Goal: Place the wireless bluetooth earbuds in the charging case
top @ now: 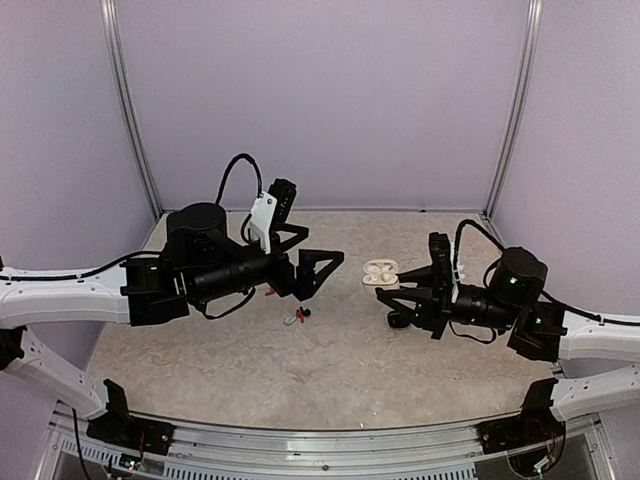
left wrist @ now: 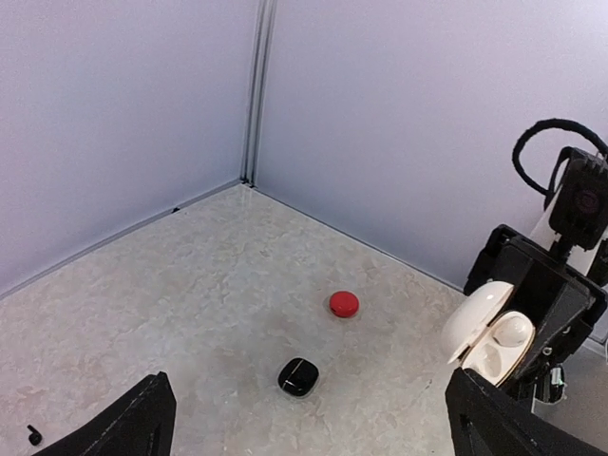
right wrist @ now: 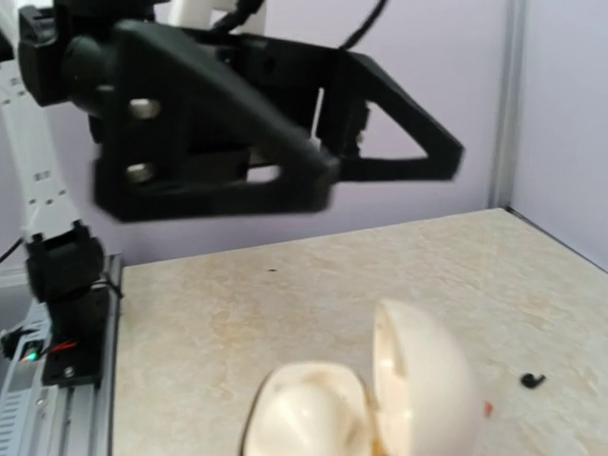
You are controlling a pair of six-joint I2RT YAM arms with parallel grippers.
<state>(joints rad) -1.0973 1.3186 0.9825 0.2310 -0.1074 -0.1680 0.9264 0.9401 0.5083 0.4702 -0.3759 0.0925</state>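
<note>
One red case (left wrist: pixel 344 304), left-wrist view only

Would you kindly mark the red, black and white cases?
red case (left wrist: pixel 344 304): left wrist view, top centre.
black case (left wrist: pixel 297 376): left wrist view, lid centre.
white case (left wrist: pixel 472 321): left wrist view, smooth outer shell.

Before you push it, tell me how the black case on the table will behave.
The black case looks glossy and rounded, so it would probably slide on the smooth table rather than tip. It sits low and flat, so rolling seems unlikely. Its curved sides may slip out of a pinch.
</note>
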